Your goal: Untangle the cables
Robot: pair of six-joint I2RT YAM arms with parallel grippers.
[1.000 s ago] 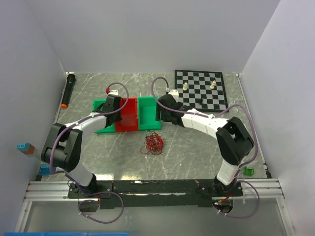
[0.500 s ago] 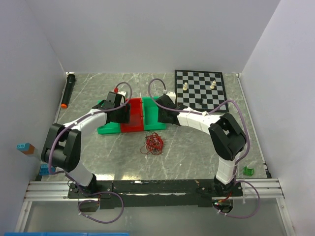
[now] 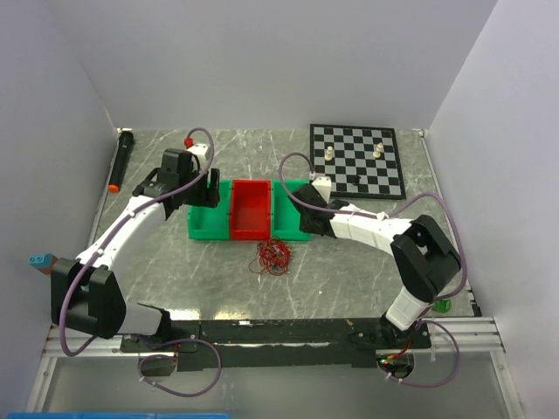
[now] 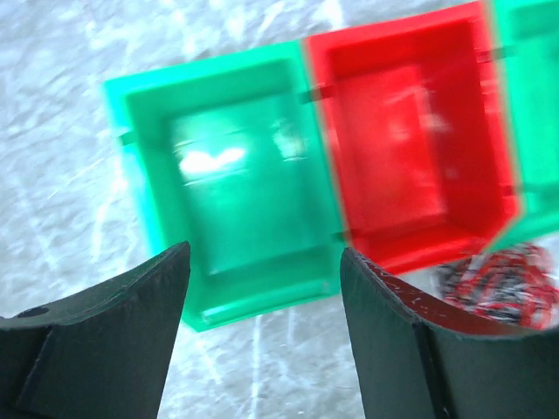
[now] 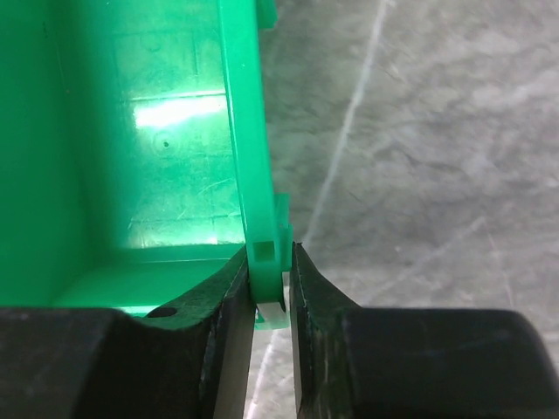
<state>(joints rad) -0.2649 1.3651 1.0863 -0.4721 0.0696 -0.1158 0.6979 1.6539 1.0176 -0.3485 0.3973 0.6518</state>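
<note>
A small tangle of red-brown cables (image 3: pixel 272 257) lies on the marble table (image 3: pixel 358 271), just in front of the red bin (image 3: pixel 251 209), the middle one of a three-bin row. The right gripper (image 5: pixel 267 284) is clamped on the right-hand wall of the right green bin (image 5: pixel 240 131), jaws narrow against the plastic. The left gripper (image 4: pixel 262 257) hovers above the left green bin (image 4: pixel 231 201), jaws wide and holding nothing. A chessboard (image 3: pixel 358 157) sits at the table's far right.
</note>
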